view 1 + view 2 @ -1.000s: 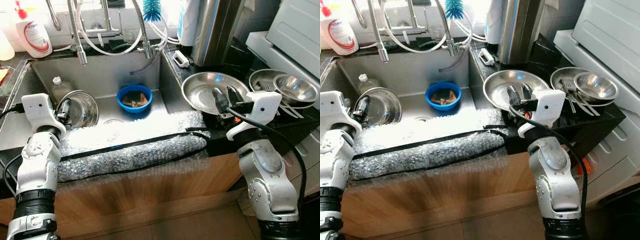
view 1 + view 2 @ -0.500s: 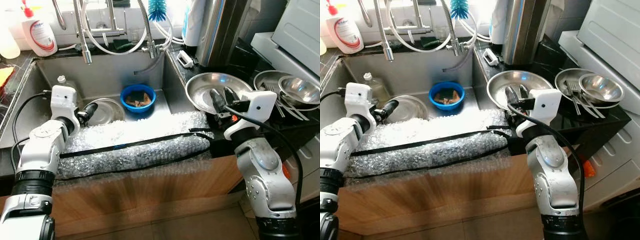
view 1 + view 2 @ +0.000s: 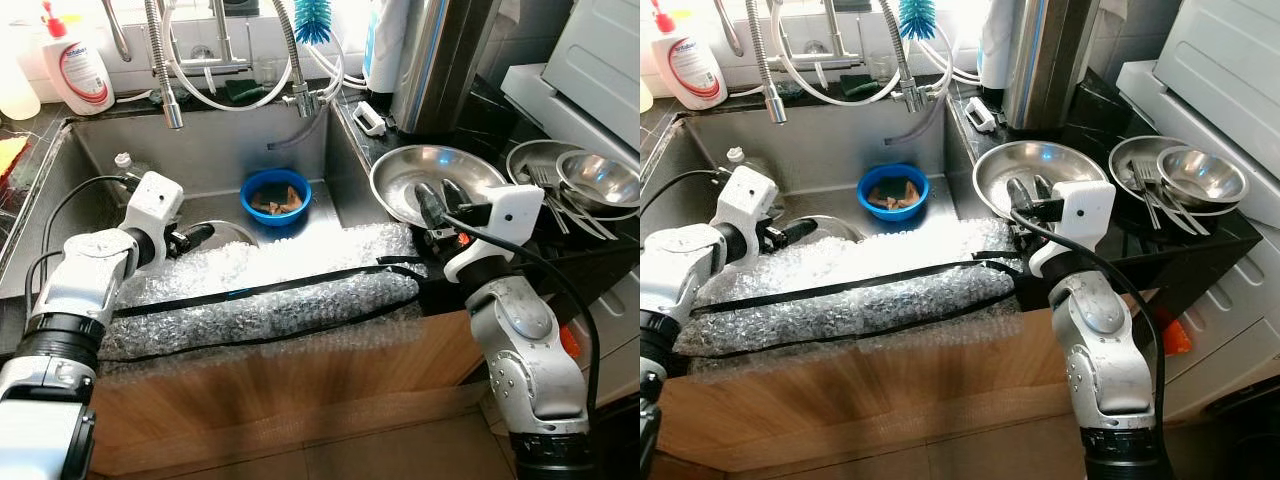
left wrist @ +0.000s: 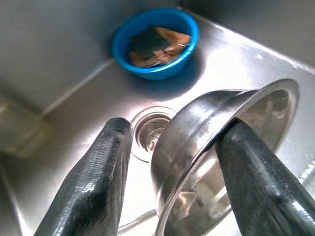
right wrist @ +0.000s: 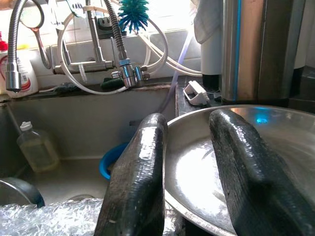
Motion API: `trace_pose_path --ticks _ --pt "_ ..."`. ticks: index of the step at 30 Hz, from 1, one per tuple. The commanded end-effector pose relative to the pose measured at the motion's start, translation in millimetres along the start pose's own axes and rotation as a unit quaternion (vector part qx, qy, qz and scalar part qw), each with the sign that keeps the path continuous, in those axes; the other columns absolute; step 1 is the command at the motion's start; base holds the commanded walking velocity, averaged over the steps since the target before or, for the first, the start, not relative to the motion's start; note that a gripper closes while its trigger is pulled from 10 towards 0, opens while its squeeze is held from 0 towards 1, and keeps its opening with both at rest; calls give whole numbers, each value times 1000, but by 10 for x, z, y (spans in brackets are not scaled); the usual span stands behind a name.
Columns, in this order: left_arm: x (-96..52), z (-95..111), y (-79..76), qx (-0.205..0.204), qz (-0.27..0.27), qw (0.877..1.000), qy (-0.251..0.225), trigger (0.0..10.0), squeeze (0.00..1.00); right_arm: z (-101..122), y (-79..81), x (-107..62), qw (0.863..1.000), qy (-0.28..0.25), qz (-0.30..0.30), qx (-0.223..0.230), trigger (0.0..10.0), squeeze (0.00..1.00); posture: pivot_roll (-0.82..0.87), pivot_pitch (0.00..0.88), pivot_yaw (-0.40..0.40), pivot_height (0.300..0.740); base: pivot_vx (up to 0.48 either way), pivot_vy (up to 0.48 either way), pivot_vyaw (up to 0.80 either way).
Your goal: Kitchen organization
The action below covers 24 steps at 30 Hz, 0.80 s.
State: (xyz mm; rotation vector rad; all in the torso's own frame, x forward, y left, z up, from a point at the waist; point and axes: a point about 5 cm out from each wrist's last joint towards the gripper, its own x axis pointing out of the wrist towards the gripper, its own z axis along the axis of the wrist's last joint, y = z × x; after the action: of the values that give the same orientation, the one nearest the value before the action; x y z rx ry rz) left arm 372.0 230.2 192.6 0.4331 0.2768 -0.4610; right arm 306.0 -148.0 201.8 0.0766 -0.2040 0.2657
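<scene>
A steel bowl (image 4: 197,128) stands tilted in the sink (image 3: 220,150), mostly hidden behind the bubble-wrapped front edge (image 3: 270,290). My left gripper (image 3: 200,236) is shut on its rim, one finger inside the bowl and one outside, close to the drain (image 4: 147,132). A blue bowl (image 3: 273,193) holding brown scraps sits beyond it. On the black counter lies a wide steel pan (image 3: 410,170). My right gripper (image 3: 435,190) is open at its near rim, both fingers over the pan's inside.
A stacked steel bowl (image 3: 598,178) and plate with forks sit at the far right. A tall steel vessel (image 3: 440,50) stands behind the pan. Faucet hoses (image 3: 165,70), a soap bottle (image 3: 83,68) and a small bottle (image 3: 122,165) line the sink's back and left.
My left gripper has carried the steel bowl to the right along the sink's front, closer to the blue bowl. The right gripper has stayed at the pan's rim.
</scene>
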Motion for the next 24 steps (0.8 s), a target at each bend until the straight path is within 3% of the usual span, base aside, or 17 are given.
trace_pose_path --ticks 1,8,12,18,24 --pt "46 -44 -71 24 -42 999 22 10000 0 2 26 23 1000 4 7 -3 10000 0 69 77 2 740 0 0 0" --pt "78 -65 -136 86 -116 988 49 10000 0 -14 51 33 1000 8 19 -2 10000 0 68 77 0 740 0 0 0" --pt "85 -57 -152 98 -142 984 51 10000 0 -21 58 37 1000 11 26 -3 10000 0 70 75 0 740 0 0 0" --pt "69 -88 -194 135 -207 967 65 10000 0 -43 110 37 999 17 41 -4 10000 0 72 75 3 740 0 0 0" --pt "78 -88 -172 142 -209 965 67 10000 0 -47 126 39 999 18 47 -3 10000 0 71 75 3 740 0 0 0"
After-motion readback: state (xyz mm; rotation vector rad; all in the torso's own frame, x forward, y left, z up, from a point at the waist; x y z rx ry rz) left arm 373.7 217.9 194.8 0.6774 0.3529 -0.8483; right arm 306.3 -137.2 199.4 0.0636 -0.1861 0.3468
